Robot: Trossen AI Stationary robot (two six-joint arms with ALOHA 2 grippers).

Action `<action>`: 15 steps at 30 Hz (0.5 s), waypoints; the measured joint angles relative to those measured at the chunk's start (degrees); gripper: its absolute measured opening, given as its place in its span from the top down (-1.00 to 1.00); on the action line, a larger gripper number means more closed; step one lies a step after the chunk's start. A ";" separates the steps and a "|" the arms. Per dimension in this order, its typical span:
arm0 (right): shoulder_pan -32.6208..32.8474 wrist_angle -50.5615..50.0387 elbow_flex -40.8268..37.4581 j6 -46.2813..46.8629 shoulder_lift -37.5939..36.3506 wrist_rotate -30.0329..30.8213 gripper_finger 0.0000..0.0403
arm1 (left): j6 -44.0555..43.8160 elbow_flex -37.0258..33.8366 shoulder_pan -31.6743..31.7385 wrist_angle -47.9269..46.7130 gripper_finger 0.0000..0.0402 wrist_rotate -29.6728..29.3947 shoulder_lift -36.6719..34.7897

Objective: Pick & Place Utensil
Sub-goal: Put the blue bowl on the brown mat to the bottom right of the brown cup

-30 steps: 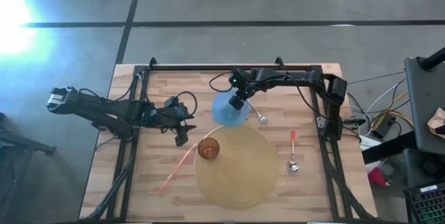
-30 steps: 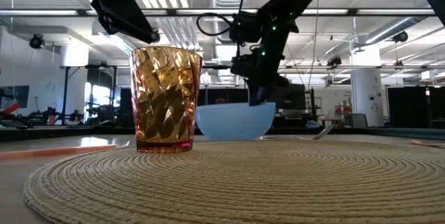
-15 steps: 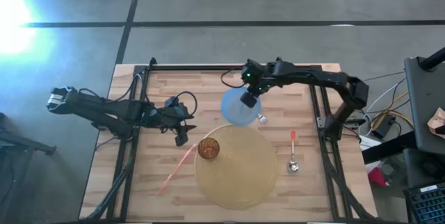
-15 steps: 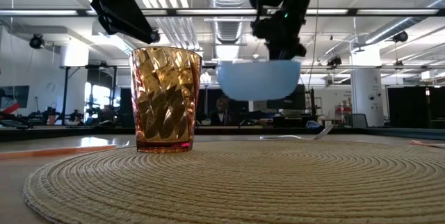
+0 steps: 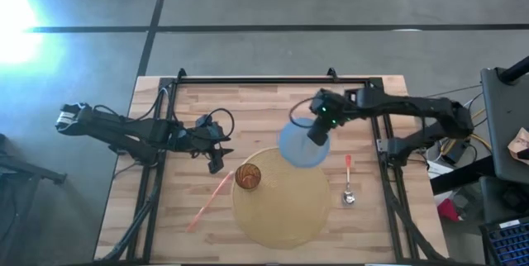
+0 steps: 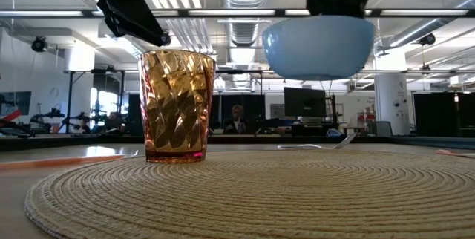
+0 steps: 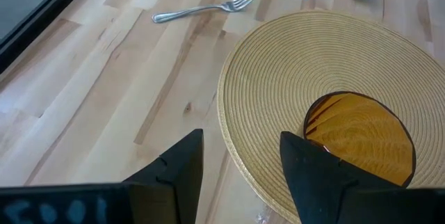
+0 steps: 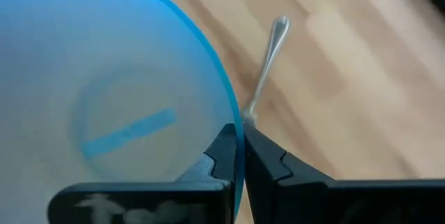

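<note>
Right tool (image 5: pixel 317 131) clamped on blue bowl (image 5: pixel 302 144) rim, lifted over placemat (image 5: pixel 281 204) far edge. Fork (image 7: pixel 203 7) probably beneath it. Left tool (image 7: pixel 240 158) fingers apart beside glass (image 5: pixel 248 176).

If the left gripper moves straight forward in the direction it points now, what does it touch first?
Probably the amber glass on the woven placemat: in the left wrist view it sits just ahead of the open left gripper. The gripper may pass above the glass; depth is unclear.

Amber glass (image 5: pixel 248 176) upright on placemat's (image 5: pixel 281 216) left edge.
</note>
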 joint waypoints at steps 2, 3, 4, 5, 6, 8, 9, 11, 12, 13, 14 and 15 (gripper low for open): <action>1.74 0.18 -2.65 3.22 -1.88 -0.05 0.95 | -0.14 0.00 -0.01 0.00 0.10 0.02 0.00; 2.78 0.14 -3.99 4.79 -2.61 -0.12 0.95 | -0.23 0.00 -0.01 0.00 0.10 0.01 0.00; 3.88 0.40 -5.27 6.65 -3.28 -0.15 0.95 | -0.31 0.00 -0.01 0.00 0.10 0.02 0.00; 4.96 0.76 -6.55 8.62 -3.84 -0.13 0.95 | -0.34 0.00 -0.01 0.00 0.10 0.01 0.00; 6.19 1.01 -7.76 10.26 -4.23 -0.15 0.95 | -0.35 0.00 -0.02 0.00 0.10 0.01 0.00; 8.77 2.38 -10.07 13.26 -4.72 -0.13 0.95 | -0.35 0.00 -0.01 0.00 0.10 0.01 0.00; 10.06 3.66 -11.11 14.61 -4.77 -0.14 0.95 | -0.35 0.00 -0.02 0.00 0.10 0.02 0.00; 12.80 6.31 -12.96 17.01 -4.43 -0.16 0.95 | -0.35 0.00 0.00 0.00 0.10 0.00 0.00; 14.13 7.91 -13.71 18.00 -4.23 -0.18 0.95 | -0.35 0.00 -0.01 0.00 0.10 0.00 0.00; 15.45 9.53 -14.30 18.94 -3.81 -0.20 0.95 | -0.34 0.00 -0.01 0.00 0.10 0.00 0.00; 16.74 11.28 -14.74 19.83 -3.19 -0.22 0.95 | -0.33 0.00 -0.02 0.00 0.10 0.02 0.00; 17.91 12.94 -14.93 20.53 -2.61 -0.34 0.95 | -0.33 0.00 -0.02 0.00 0.10 0.01 0.00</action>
